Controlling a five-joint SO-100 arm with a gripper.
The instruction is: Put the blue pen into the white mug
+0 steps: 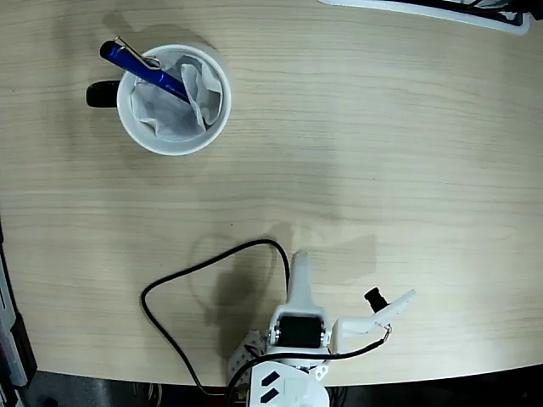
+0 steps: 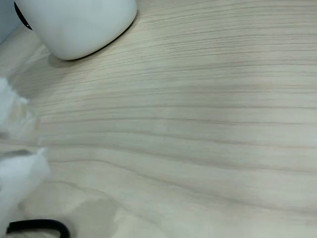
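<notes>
The white mug stands at the upper left of the fixed view, its black handle pointing left and crumpled tissue inside. The blue pen leans in the mug, with its silver-clipped end sticking out over the upper left rim. My gripper is far from it, low at the bottom centre, pointing up the picture. It reads as one narrow tapered shape, shut and holding nothing. In the wrist view the mug's base is at the top left and blurred white fingers lie along the left edge.
A black cable loops from the arm's base across the table to the left of the gripper, and a piece of it appears at the bottom left of the wrist view. A white flat object lies along the top right edge.
</notes>
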